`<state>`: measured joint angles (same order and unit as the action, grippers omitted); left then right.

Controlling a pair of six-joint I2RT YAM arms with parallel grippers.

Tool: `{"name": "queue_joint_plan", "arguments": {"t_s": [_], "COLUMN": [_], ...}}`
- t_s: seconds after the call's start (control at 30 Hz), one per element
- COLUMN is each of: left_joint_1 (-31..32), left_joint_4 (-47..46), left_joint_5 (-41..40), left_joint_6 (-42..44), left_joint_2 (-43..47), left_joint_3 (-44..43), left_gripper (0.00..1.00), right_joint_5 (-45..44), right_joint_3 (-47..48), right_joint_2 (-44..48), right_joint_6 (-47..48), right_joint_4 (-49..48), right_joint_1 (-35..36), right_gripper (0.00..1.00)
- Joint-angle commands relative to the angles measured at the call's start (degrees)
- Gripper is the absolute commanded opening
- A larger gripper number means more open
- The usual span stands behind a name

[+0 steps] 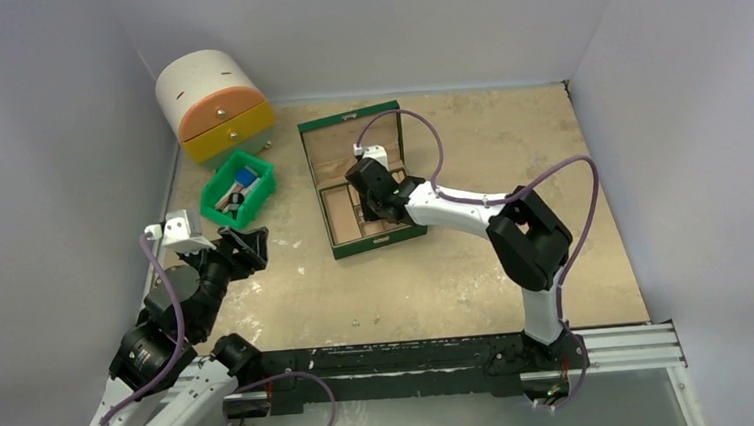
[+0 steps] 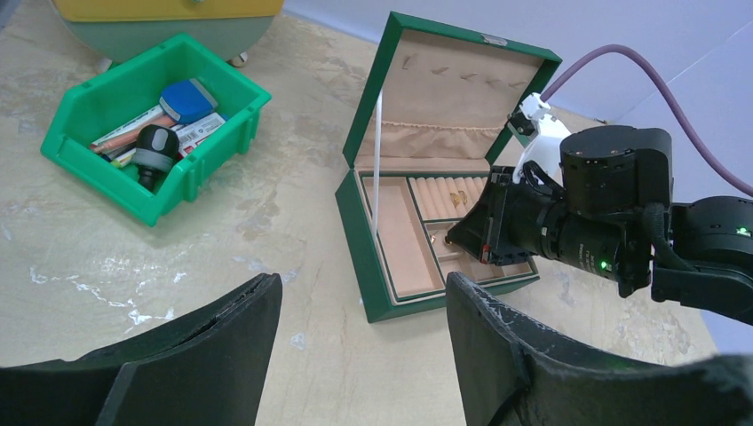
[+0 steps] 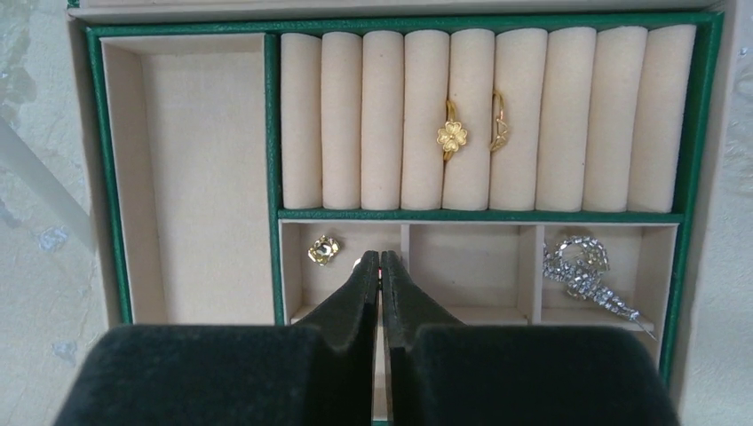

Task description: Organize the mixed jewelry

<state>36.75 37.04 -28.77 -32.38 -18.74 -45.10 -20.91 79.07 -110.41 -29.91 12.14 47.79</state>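
Top external view: pale panels close off the tan table [image 1: 478,276] on the left, far and right sides, and a black rail runs along its near edge. The open green jewelry box [image 1: 340,143] sits mid-table. There is wide bare surface to its right and on its near side. To its left the room is tighter, with a green bin [image 1: 266,181] and a round drawer chest [image 1: 210,99] in the far left corner. The right gripper [image 1: 370,201] hangs over the box tray and hides much of its right part. The left gripper [image 1: 250,244] hovers near the left edge, well apart from the box. Two tiny specks [image 1: 366,321] lie near the rail, too small to identify.

Left wrist view: the left gripper [image 2: 364,355] has its jaws spread wide with only bare table between them, so it holds nothing. The right arm's black wrist covers the right part of the tray.

Right wrist view: the right gripper [image 3: 381,262] has its fingers pressed together, with their tips over the divider between the near-left and near-middle compartments. I cannot tell whether the pale glint at the left tip is a piece being pinched. Of the mixed jewelry, a gold clover ring [image 3: 452,135] and a second gold ring [image 3: 498,124] sit in the ring rolls. A gold stud [image 3: 324,250] lies in the near-left compartment and a sparkly silver piece [image 3: 582,264] in the near-right one. The fingers cut off the tray's near edge.
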Motion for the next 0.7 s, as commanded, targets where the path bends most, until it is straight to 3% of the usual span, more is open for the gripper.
{"name": "queue_joint_plan", "arguments": {"t_s": [0.0, 0.2, 0.67], "left_joint_1": [-0.37, -0.45, -0.38], "left_joint_4": [-1.97, -1.97, -2.14], "left_joint_5": [-0.14, -0.14, 0.29], "left_joint_6": [-0.64, -0.67, -0.44], "left_joint_2": [0.37, 0.48, 0.29], "left_joint_3": [0.02, 0.09, 0.12], "left_gripper": [0.68, 0.68, 0.68], "right_joint_5": [-0.22, 0.38, 7.47], "right_joint_3": [3.14, 3.01, -9.25], "right_joint_2": [0.72, 2.23, 17.31], "right_joint_6": [0.14, -0.44, -3.11], "right_joint_4": [-1.59, -1.21, -2.4], "right_joint_1": [-0.42, -0.42, 0.66], "right_gripper": [0.08, 0.22, 0.28]}}
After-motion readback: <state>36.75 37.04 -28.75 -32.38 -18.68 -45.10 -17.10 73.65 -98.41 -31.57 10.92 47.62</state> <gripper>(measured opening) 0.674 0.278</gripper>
